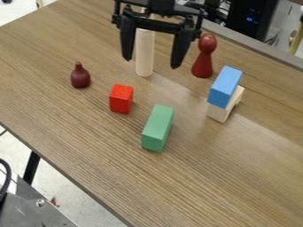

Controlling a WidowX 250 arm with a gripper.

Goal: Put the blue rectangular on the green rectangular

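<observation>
Blue block: lies atop the pale block, long axis running away from me, slightly rightward
Black gripper: fingers spread wide, empty

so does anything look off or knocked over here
Nothing looks spilled, fallen or damaged. The only slightly odd thing is the blue block, which sits on a pale wooden piece rather than on the green block, probably just its starting place.

Four blocks – one cylinder, one pawn, one bulb-shaped piece.
</observation>
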